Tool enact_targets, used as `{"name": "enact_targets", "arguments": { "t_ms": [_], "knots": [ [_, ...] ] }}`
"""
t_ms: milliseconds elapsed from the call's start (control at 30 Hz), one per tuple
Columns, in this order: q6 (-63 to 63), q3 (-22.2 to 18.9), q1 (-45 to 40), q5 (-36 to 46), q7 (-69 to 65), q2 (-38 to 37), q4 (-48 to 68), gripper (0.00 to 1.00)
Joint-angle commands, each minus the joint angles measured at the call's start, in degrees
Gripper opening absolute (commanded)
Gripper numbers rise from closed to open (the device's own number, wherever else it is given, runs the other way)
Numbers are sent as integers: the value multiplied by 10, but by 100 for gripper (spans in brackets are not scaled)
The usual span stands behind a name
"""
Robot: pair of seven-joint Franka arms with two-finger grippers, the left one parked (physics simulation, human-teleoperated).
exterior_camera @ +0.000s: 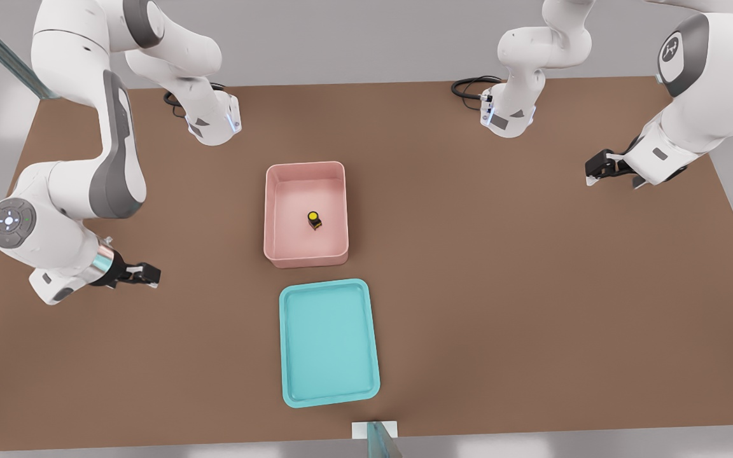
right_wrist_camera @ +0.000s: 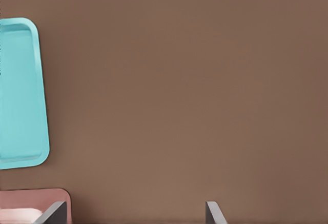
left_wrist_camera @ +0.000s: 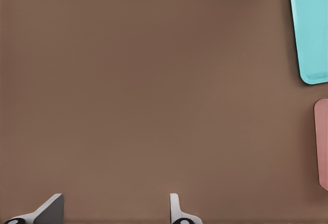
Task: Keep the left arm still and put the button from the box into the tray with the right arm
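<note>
1. The right arm [exterior_camera: 112, 172] stands at the front view's left, bent down over the brown surface [exterior_camera: 500, 286], with long grey side panels and a shiny metal ring at its wrist.
2. Its gripper [exterior_camera: 153, 275] hangs high above the surface, well to the side of the box [exterior_camera: 306, 256] and the tray [exterior_camera: 328, 397], and points toward them.
3. In the right wrist view the two fingers [right_wrist_camera: 214, 215] stand wide apart with only bare brown surface between them, so the gripper is open and holds nothing.
4. The button [exterior_camera: 314, 220], a tiny black block with a round yellow cap, lies on the floor of the pink box, a little toward the wall on the front view's right and apart from every wall.
5. The box is a tall-walled bin with rounded corners, near the middle of the surface.
6. The shallow cyan tray lies just beside the box on its near side, with a narrow strip of surface between them.
7. The right wrist view shows part of the tray [right_wrist_camera: 20, 96] and a corner of the box [right_wrist_camera: 41, 196].
8. No writing can be read on the box, tray or button.
</note>
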Motion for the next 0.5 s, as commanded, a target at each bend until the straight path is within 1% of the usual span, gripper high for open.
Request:
{"name": "enact_targets", "arguments": {
  "t_ms": [0, 33, 67, 100, 133, 167, 233, 267, 300, 333, 367, 433, 467],
  "knots": [
    [10, 0, 0, 2, -72, -2, -2, 100],
    [14, 3, 20, 3, -75, -2, -15, 100],
    [30, 46, 35, 3, -76, -3, -46, 100],
    [76, 89, 52, 1, -75, -2, -83, 100],
    [115, 109, 81, -6, -71, -2, -113, 100],
    [158, 142, 93, -27, -68, 0, -144, 100],
    [224, 200, 101, -72, -59, -4, -224, 100],
    [265, 221, 101, -104, -27, -6, -273, 100],
    [277, 246, 102, -107, -6, -18, -304, 100],
    [298, 264, 102, -107, 10, -23, -336, 100],
    [356, 268, 103, -108, 20, -22, -376, 100],
    [368, 283, 109, -116, 36, -18, -393, 100],
    [384, 283, 110, -116, 41, -12, -398, 100]
  ]
}}
